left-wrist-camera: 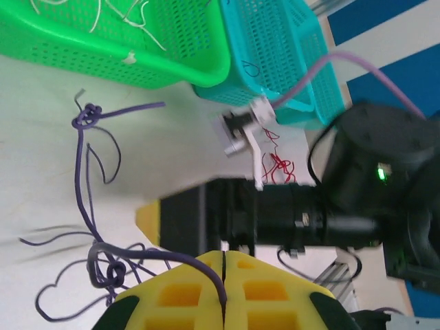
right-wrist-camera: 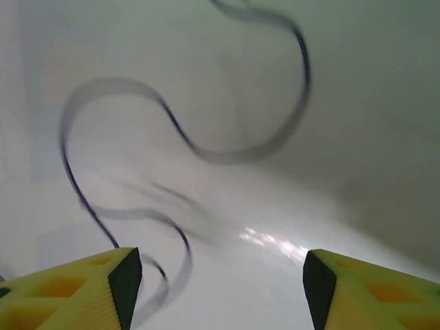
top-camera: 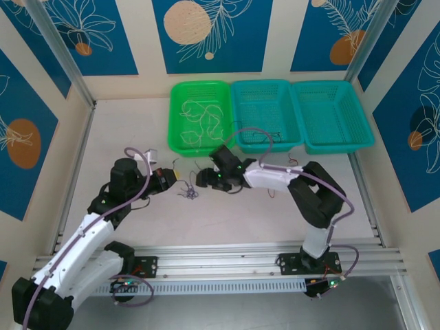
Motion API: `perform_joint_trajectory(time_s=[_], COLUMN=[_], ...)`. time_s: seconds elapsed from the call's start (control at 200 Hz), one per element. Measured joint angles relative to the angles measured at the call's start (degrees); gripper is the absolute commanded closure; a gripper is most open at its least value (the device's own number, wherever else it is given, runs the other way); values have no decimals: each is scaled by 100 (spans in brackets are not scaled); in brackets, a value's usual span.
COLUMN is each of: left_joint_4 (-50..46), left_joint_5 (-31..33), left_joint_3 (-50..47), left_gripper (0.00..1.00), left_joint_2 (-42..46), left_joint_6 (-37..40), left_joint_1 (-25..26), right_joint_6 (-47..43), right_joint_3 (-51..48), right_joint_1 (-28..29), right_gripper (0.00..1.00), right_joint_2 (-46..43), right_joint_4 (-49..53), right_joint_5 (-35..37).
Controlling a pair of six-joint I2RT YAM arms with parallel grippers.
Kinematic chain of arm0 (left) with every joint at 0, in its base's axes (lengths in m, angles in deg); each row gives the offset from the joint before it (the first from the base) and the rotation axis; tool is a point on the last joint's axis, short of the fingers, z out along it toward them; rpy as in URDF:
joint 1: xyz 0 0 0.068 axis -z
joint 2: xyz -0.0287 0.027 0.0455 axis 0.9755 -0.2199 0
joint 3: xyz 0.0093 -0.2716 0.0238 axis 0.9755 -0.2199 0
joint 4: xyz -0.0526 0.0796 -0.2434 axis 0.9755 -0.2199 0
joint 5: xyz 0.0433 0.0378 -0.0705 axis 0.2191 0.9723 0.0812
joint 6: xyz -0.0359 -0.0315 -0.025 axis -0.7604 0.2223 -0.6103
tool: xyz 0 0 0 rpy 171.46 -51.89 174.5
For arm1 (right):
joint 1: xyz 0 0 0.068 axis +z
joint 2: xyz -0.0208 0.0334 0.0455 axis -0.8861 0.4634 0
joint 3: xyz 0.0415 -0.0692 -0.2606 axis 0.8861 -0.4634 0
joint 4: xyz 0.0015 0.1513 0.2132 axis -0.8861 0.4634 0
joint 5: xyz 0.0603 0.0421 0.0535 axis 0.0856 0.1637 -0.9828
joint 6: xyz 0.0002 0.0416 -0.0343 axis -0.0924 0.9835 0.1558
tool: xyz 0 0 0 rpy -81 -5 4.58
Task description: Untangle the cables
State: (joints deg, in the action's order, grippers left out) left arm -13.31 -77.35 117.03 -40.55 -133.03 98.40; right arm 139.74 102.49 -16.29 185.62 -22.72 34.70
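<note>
The step in hand is pulling the knot apart. The left gripper has its yellow fingers pressed together on one strand of the tangle of hair-thin dark purplish wires. The tangle lies on the white table near its middle, just in front of the near rim of the bright green mesh basket. From the fingers the strand runs out through two small knots.

The right gripper hangs low over the table beside the tangle. Its yellow fingers are wide apart, and a curl of dark wire lies ahead of them, ungripped. The next move probably calls for it to close on a different strand near a knot. It would then pull gently away from the left gripper so the loops slide out rather than tighten.

The right wrist view is blurred, so I cannot tell which strand that curl belongs to. From above the tangle is a tiny scribble, and its strands cannot be counted. The left fingers hide part of the nearer knot.

Curly red wires lie beside the right arm, and thin whitish wires sit in the green basket.
</note>
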Motion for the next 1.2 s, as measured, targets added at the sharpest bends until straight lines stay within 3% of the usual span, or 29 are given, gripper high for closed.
perform_joint_trajectory(time_s=[0.165,0.37,0.48,0.615,0.725,0.765,0.83,0.925,1.065,1.2], left_joint_4=[-153,-295,-313,-442,-682,-782,-909,-1086,-1633,-2374], left_joint_5=[0,0,2,79,352,463,627,935,1694,2549], left_joint_3=[-254,-599,-608,-608,-608,-605,-603,-584,-452,-55], left_gripper=[100,100,100,100,100,100,100,100,100,100], left_joint_2=[57,295,396,544,745,839,970,1078,1106,1025], left_joint_6=[90,90,92,92,118,157,212,240,225,306], left_joint_1=[0,0,0,0,-2,-7,-11,-11,-52,-212], right_joint_6=[463,765,807,839,804,782,704,645,699,879], right_joint_3=[1040,1567,1969,2323,2330,2299,2269,2055,1051,-407], right_joint_1=[225,490,575,638,640,632,619,584,260,-719], right_gripper=[27,28,40,70,71,74,90,100,100,100], right_joint_2=[601,1272,1515,1663,1733,1733,1716,1587,863,-466], right_joint_4=[361,925,1325,1700,2033,2131,2201,2166,2037,1902], right_joint_5=[-55,-243,-208,76,356,442,555,697,962,1296])
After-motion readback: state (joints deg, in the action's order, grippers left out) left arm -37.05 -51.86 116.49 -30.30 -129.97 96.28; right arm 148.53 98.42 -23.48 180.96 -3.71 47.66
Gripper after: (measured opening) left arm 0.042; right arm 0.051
